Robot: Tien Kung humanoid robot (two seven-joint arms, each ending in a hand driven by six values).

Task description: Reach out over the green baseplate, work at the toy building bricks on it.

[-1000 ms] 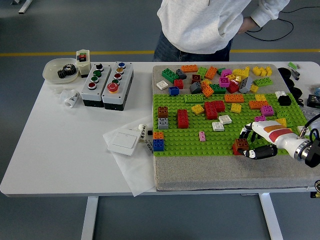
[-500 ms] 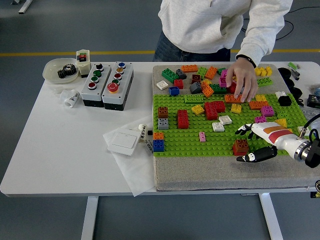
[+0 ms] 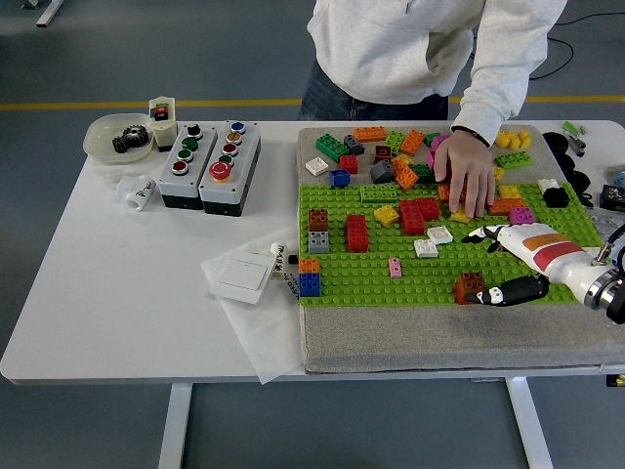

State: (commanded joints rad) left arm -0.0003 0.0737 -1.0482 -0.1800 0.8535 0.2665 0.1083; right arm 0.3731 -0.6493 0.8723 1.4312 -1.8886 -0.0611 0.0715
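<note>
The green baseplate (image 3: 361, 274) lies on a grey mat and carries scattered bricks. A brown-and-red brick (image 3: 468, 286) stands near its front edge. My right hand (image 3: 483, 264), white with black fingers, reaches in from the right and is open. Its thumb (image 3: 503, 291) points at the brown-and-red brick's right side, and the other fingers (image 3: 480, 234) are spread farther back, off the brick. A person's hand (image 3: 467, 176) presses down on orange and yellow bricks at the plate's far edge, just beyond my fingers. My left arm is out of view.
Loose bricks (image 3: 410, 147) are piled on the mat behind the plate. Two button boxes (image 3: 210, 161), a bowl of gears (image 3: 119, 139) and a white switch on paper (image 3: 241, 277) occupy the table's left half. The person stands at the far side.
The person's hand came in over the loose bricks and then moved nearer, onto the plate's far edge. My right hand spread wider and rose slightly beside the brown-and-red brick.
</note>
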